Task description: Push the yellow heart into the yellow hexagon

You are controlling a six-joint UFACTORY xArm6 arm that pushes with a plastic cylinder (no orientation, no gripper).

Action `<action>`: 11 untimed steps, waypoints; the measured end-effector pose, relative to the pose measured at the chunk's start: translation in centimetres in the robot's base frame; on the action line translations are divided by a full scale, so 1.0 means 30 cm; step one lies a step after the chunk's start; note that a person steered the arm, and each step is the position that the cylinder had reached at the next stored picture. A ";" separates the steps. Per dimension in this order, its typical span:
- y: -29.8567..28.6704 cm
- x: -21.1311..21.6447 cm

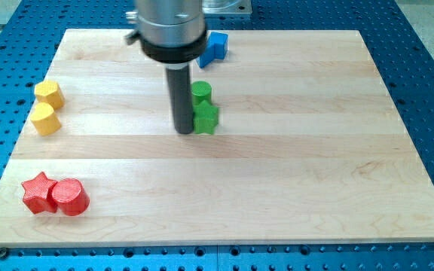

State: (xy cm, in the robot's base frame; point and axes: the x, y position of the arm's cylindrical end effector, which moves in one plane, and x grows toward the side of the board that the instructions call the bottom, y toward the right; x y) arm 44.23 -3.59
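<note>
- Currently no gripper is seen; my tip [184, 132] is set against the green blocks [204, 118], mid-worktop [292, 173].
- Yellow heart [46, 119] and yellow hexagon [50, 94] are found almost touching, far left.
- Green blocks could be dragged along if skirted carelessly.

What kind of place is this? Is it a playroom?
Probably a robot lab, not a playroom. A wooden board lies on a blue metal table full of screw holes, and my tip sits just left of the green blocks.
</note>
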 end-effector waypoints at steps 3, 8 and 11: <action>0.009 0.027; -0.793 0.097; -0.787 0.124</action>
